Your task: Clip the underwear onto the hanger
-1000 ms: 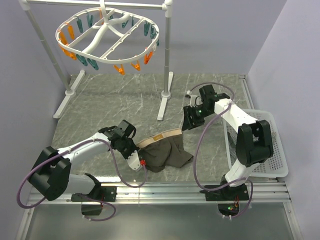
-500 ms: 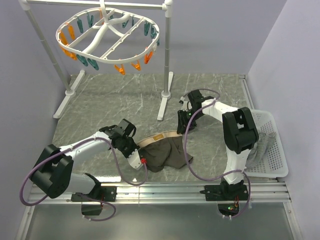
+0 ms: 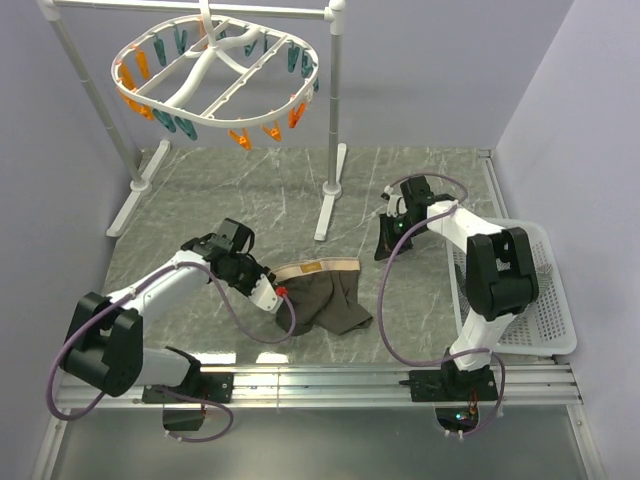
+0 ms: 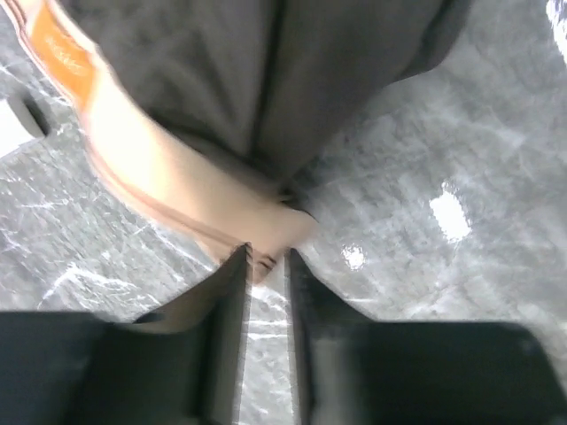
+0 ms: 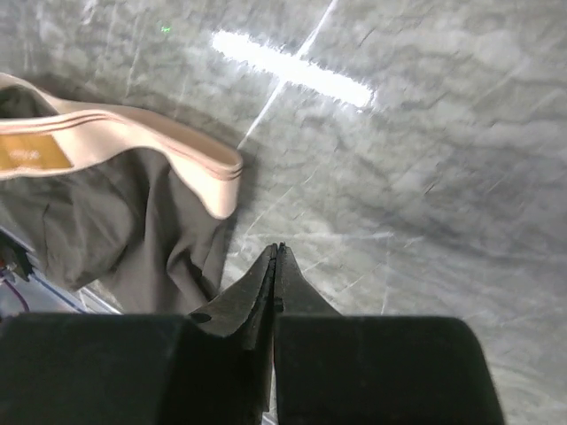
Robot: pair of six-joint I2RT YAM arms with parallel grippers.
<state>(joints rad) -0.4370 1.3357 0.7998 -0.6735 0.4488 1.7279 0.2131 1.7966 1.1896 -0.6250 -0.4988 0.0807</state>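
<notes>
The left gripper [image 4: 264, 258] has its jaws parted a crack, with the waistband end of the underwear [image 4: 266, 80] at its tips. The right gripper [image 5: 276, 251] is pinched closed and empty over the counter [image 5: 425, 159].

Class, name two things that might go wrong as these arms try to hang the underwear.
1. The left gripper has parted fingers, with only the tip of the waistband of the underwear at them, so it may slip on lifting.
2. The right gripper is shut and empty, apart from the underwear; a one-armed lift would likely leave it bunched.
</notes>
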